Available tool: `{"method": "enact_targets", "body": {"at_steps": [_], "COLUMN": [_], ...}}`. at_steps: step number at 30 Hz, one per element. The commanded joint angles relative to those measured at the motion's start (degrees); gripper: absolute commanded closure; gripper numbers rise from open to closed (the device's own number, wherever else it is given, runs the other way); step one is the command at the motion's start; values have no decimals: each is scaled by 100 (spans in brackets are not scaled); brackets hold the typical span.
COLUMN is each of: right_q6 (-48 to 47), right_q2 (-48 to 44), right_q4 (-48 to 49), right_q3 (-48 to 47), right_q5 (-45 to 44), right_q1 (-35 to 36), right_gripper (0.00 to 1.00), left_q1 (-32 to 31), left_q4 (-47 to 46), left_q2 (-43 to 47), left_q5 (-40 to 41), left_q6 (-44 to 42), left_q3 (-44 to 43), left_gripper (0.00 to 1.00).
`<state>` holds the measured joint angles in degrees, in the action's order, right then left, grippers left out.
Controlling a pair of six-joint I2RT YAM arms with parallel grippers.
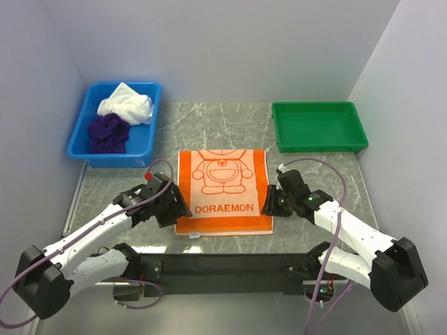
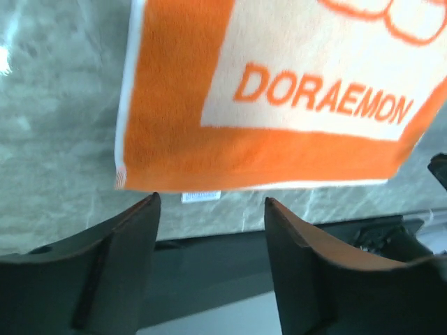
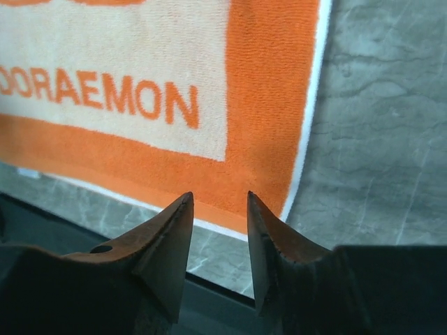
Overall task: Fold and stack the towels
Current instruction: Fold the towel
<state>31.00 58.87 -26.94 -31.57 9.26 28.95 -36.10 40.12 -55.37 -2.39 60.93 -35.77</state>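
Soft, light and limp, the orange towel (image 1: 222,190) lies flat on the table (image 1: 209,125), best pinched at its near corners, where the left gripper (image 1: 184,208) and right gripper (image 1: 265,208) hover with jaws parted and empty.

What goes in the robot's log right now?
orange towel: flat on table | left gripper: open | right gripper: open | white towel, purple towel: blue bin

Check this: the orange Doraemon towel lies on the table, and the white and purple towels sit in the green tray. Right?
No: the top view shows the white towel and purple towel in the blue bin. The rest is right.
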Motion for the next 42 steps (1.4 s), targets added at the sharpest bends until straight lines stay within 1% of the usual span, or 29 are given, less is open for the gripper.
{"method": "enact_targets", "body": {"at_steps": [1, 3, 4, 6, 7, 8, 9, 10, 11, 14, 15, 17, 18, 21, 22, 24, 25, 26, 28, 29, 33, 36, 38, 40, 42], "right_q6": [54, 38, 2, -129, -191, -243, -305, -332, -358, -358, -341, -288, -271, -200, -191, -130, -104, -69, -33, 2, 108, 82, 20, 2, -15], "right_q2": [89, 142, 194, 449, 667, 791, 932, 1081, 1404, 2074, 2232, 2558, 2629, 2875, 2893, 2867, 2788, 2735, 2560, 2490, 2024, 1637, 1391, 1102, 1013], "right_q4": [-268, -32, 30, 188, 241, 372, 469, 566, 732, 970, 989, 1093, 1129, 1024, 972, 892, 805, 761, 647, 620, 584, 471, 435, 592, 794], "right_q3": [-183, -252, -323, -673, -971, -1104, -1227, -1342, -1578, -1940, -2019, -2081, -2055, -1950, -1810, -1616, -1372, -1230, -844, -729, -201, -112, -252, -471, -778], "right_q5": [-915, -1065, -1110, -1189, -1259, -1286, -1303, -1312, -1304, -1286, -1234, -1111, -1058, -952, -813, -689, -680, -680, -583, -522, -205, -65, 111, 129, 85], "right_q1": [93, 93, 93, 93, 102, 85, 76, 84, 67, 6, -12, -30, -38, -30, -38, -38, -39, -39, -38, -30, -30, -21, -30, -47, -170], "right_gripper": [55, 55, 55, 56, 56, 56, 56, 56, 56, 57, 57, 57, 57, 56, 56, 56, 56, 56, 55, 55, 55, 55, 55, 55, 55], "left_q1": [-20, -20, -12, 6, 6, 24, 41, 76, 103, 226, 235, 252, 252, 252, 252, 252, 252, 252, 244, 243, 235, 235, 235, 243, 243], "left_q4": [-73, -267, -450, -549, -627, -698, -751, -803, -856, -822, -787, -751, -812, -891, -918, -962, -1023, -1058, -1120, -1129, -1120, -954, -761, -655, -637], "left_q2": [-183, -359, -595, -921, -1288, -1474, -1676, -2105, -2335, -3170, -3512, -3734, -3839, -3867, -3832, -3684, -3604, -3516, -3191, -3086, -2349, -1970, -1785, -1556, -1468], "left_q5": [396, 485, 546, 845, 950, 1125, 1197, 1250, 1233, 1285, 1181, 1084, 996, 732, 575, 425, 285, 283, 117, -23, -235, -253, -200, 80, 387], "left_q6": [-2, -72, -124, -335, -405, -589, -678, -748, -932, -1205, -1267, -1337, -1364, -1338, -1320, -1285, -1233, -1197, -1092, -1066, -925, -907, -925, -977, -1030], "left_q3": [-167, -228, -316, -763, -948, -1324, -1501, -1668, -2027, -2599, -2698, -2760, -2708, -2313, -2025, -1698, -1514, -1147, -784, -461, 166, 316, 150, -261, -570], "left_gripper": [33, 33, 33, 34, 35, 35, 36, 36, 37, 41, 44, 47, 50, 52, 52, 52, 52, 51, 51, 51, 50, 47, 44, 42, 40]}}
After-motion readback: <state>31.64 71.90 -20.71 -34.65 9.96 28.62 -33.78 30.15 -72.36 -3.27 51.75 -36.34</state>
